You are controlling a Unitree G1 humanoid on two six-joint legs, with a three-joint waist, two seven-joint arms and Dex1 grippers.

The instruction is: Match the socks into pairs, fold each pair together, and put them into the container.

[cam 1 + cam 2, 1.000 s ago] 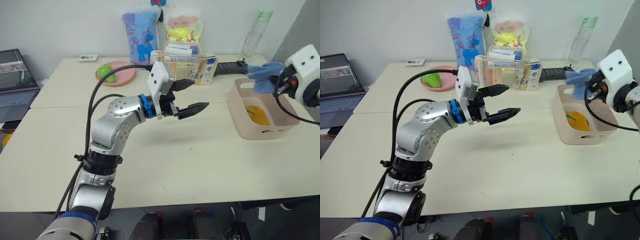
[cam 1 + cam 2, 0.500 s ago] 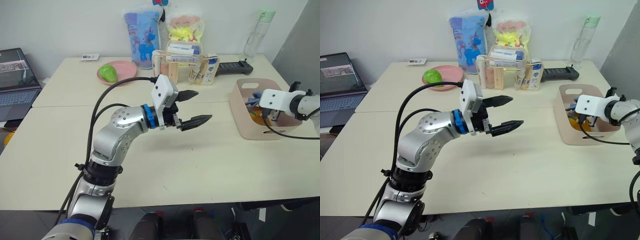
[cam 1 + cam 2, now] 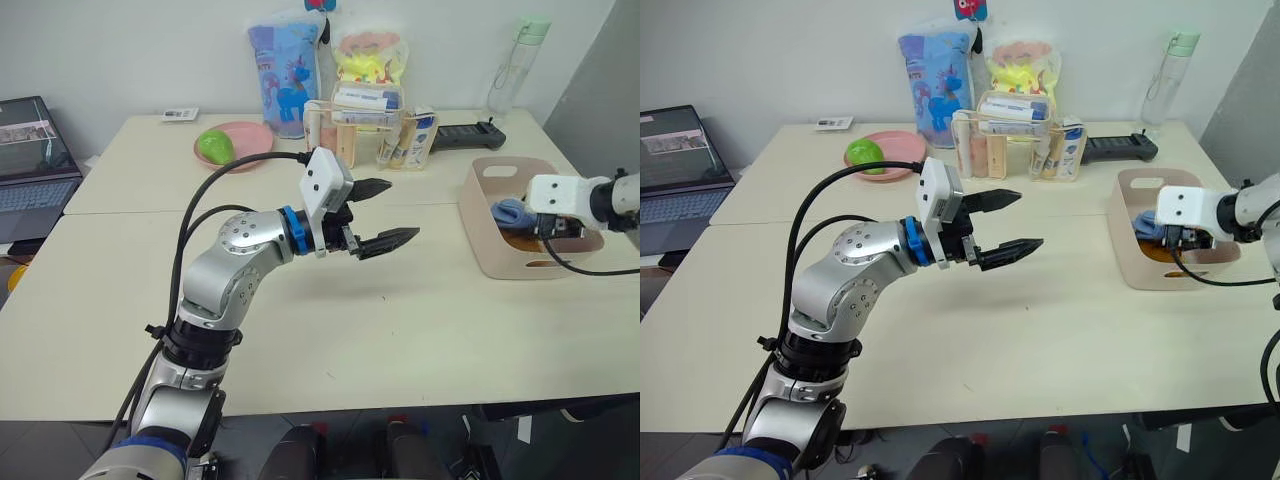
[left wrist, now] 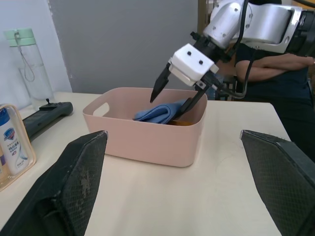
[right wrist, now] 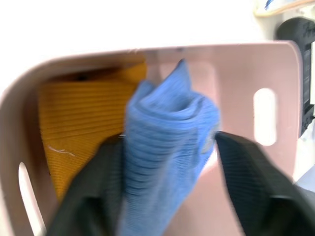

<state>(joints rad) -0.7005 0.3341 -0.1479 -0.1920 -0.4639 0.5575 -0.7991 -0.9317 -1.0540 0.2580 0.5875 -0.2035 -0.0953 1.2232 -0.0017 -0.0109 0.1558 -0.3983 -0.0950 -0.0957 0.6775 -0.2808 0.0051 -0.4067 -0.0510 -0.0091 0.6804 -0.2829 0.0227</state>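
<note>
From the head cameras, my right gripper (image 3: 527, 215) has come down from up beside the container (image 3: 482, 243) into its mouth over the last second, carrying the light blue pair (image 3: 508, 211) with it; the bundle now sits inside, over the mustard yellow pair (image 3: 1160, 250). I judge this to be the last drop-off stage, since the bench (image 3: 400, 320) in front of me carries no loose socks. My left gripper (image 3: 379, 214) hangs above the middle of the bench with its fingers spread and nothing between them, well apart from the container. In the left wrist view, the right gripper (image 4: 179, 91) stands over the container (image 4: 147, 140) with its black fingers parted around the blue bundle (image 4: 160, 112), which shows just over the near rim; I cannot tell whether the fingers touch it. In the right wrist view, the blue roll (image 5: 165, 142) stands between my two fingers (image 5: 88, 191), the mustard yellow pair (image 5: 81, 128) flat beside it, the pink walls close on both sides. Straight up is my only free way out; the organizer box (image 3: 365, 125) and bottle (image 3: 508, 70) stand well behind.
</note>
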